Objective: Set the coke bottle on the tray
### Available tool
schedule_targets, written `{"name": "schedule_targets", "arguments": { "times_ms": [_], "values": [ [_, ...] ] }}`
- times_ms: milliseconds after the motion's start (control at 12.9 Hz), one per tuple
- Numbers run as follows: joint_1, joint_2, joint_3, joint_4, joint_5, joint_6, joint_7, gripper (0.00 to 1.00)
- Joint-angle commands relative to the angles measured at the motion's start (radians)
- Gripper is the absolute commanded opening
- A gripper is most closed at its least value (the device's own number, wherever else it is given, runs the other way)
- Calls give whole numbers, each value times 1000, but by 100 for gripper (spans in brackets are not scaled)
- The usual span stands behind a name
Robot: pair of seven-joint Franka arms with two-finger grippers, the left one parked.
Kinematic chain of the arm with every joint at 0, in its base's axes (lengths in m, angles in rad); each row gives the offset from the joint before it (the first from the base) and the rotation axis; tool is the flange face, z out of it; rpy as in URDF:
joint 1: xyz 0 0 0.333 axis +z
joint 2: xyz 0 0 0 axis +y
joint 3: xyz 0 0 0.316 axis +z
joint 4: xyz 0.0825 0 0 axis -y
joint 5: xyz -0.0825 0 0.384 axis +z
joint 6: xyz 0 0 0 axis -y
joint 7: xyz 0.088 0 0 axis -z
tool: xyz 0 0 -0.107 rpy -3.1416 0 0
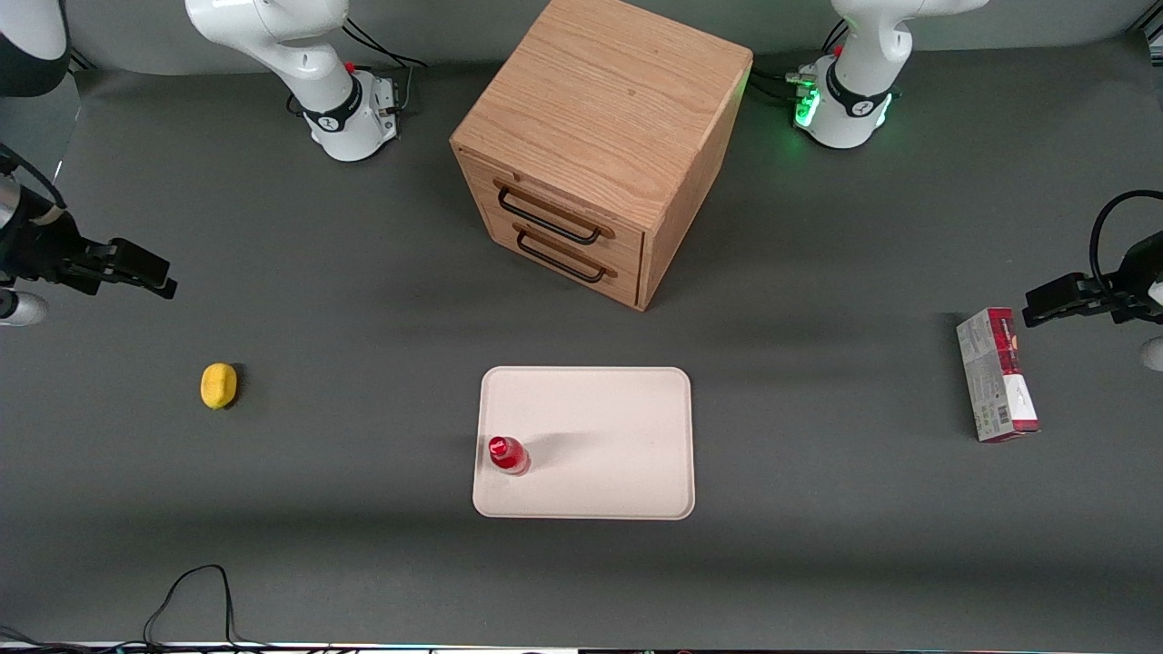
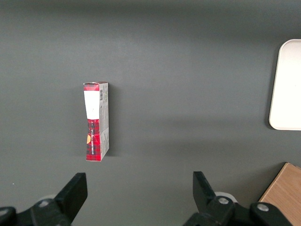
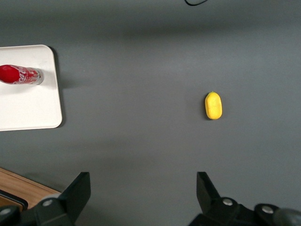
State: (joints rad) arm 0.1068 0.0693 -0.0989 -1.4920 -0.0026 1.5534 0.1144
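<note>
Now you see the coke bottle (image 1: 508,455) standing upright on the tray (image 1: 618,427), near its 8 o'clock corner; your gripper (image 1: 164,280) hangs wide open and empty, well apart, above the lemon (image 1: 219,385).

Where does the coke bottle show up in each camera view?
Front view: coke bottle stands on the tray, near its edge toward the working arm's end.
Left wrist view: not in it; only the tray's edge shows.
Right wrist view: coke bottle on the tray; the gripper hangs open, away from it.
Shared landmark: the tray.
</note>
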Motion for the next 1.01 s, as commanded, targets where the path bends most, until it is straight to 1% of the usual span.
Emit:
{"name": "schedule_targets", "arguments": {
  "times_ms": [0, 929],
  "values": [
    [7, -26, -30, -25, 15, 7, -21, 100],
    [8, -25, -28, -27, 24, -12, -21, 100]
  ]
}}
